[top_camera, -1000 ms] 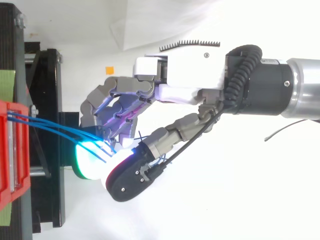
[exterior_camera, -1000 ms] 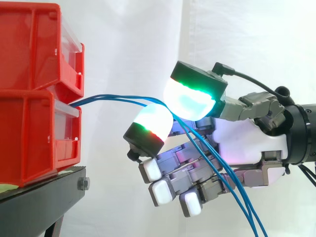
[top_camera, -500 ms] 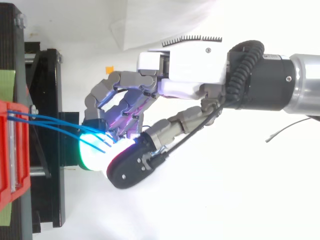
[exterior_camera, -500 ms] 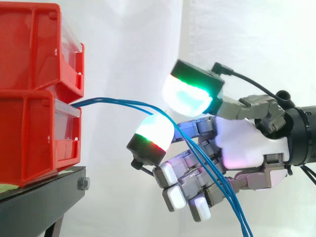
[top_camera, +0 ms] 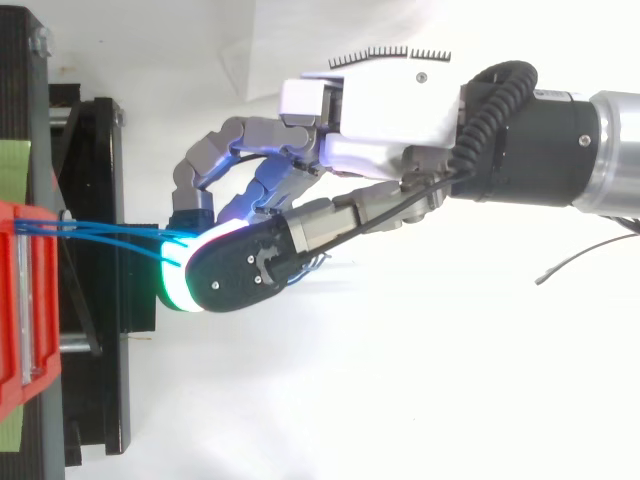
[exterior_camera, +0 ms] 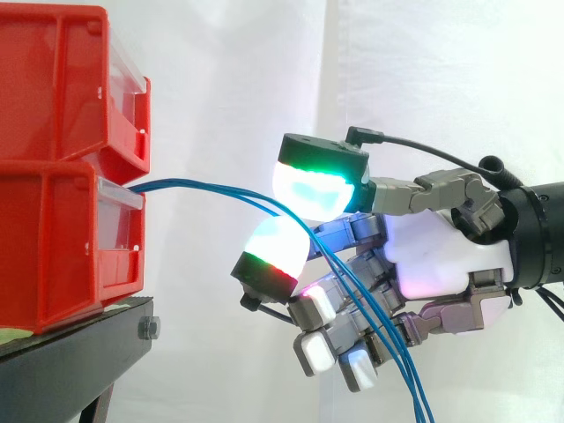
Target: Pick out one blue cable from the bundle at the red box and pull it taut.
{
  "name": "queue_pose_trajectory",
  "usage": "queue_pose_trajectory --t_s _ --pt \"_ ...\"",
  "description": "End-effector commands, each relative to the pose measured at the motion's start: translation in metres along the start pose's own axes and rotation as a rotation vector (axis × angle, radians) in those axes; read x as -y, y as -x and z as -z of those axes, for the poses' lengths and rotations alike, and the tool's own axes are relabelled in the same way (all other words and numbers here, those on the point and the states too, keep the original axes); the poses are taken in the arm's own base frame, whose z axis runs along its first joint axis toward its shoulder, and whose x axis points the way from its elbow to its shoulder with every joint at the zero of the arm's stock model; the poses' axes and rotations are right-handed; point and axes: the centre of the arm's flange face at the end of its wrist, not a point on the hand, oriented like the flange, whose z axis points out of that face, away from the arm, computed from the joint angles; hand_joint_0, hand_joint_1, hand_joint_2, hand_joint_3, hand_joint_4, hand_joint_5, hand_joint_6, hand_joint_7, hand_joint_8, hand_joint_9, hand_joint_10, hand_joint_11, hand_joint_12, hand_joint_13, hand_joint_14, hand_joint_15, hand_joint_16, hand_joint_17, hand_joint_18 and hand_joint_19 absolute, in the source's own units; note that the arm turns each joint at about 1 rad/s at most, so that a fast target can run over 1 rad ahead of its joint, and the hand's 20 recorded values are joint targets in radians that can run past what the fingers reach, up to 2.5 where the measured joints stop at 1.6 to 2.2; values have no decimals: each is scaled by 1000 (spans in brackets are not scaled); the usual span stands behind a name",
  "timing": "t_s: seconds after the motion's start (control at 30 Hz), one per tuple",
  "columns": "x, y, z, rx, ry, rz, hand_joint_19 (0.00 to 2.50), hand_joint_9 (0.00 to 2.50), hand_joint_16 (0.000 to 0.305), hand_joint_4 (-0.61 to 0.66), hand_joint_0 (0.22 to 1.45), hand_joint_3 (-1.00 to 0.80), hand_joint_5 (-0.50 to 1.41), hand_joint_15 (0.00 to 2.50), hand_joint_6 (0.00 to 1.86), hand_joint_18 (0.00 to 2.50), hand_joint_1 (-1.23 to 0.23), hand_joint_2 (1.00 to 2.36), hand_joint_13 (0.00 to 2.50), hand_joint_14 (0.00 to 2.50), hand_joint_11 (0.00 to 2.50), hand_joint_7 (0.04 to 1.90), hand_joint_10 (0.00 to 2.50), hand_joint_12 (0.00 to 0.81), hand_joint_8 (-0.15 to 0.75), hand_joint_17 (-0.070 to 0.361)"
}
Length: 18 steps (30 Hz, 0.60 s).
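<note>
Three thin blue cables (exterior_camera: 203,187) leave the front of the lower red box (exterior_camera: 53,247) and run right, then drop steeply past the bottom edge. My hand (exterior_camera: 441,256) comes in from the right with its fingers curled. The cables pass between a green-and-white glowing pad above and a red-edged pad below, then across the curled fingers. Those two pads sit almost together on the cables. From above, the cables (top_camera: 110,230) run nearly straight from the box (top_camera: 15,300) and vanish under the hand (top_camera: 390,100).
A second red box (exterior_camera: 53,79) is stacked on the lower one. Both rest on a black stand (exterior_camera: 70,352) at the left. A white curtain hangs behind. Open space lies below and to the right of the hand.
The upper glowing pad has swung down and left over the cables, closing the gap to the lower pad. The fingers have curled in further and the cables now run straighter from the box.
</note>
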Motion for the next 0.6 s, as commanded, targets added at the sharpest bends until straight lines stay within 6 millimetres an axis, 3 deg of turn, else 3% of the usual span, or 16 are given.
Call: queue_pose_trajectory --t_s 0.0,0.27,0.4,0.57 --pt "-1 0 0 1 2 0 836 857 41 146 595 -298 -194 632 860 724 -657 1018 842 22 1038 995 25 316 274 93" --pt "-2 4 -1 6 4 0 825 824 41 72 657 -367 -213 627 875 731 -754 1013 834 24 1040 975 24 309 267 93" --pt "-3 5 0 7 5 0 792 825 41 57 712 -500 -221 617 895 760 -820 1000 843 24 1032 978 23 306 263 93" --pt "-3 6 0 7 5 3 742 856 41 107 739 -500 -214 626 908 803 -874 1000 870 23 1059 983 25 304 257 93"
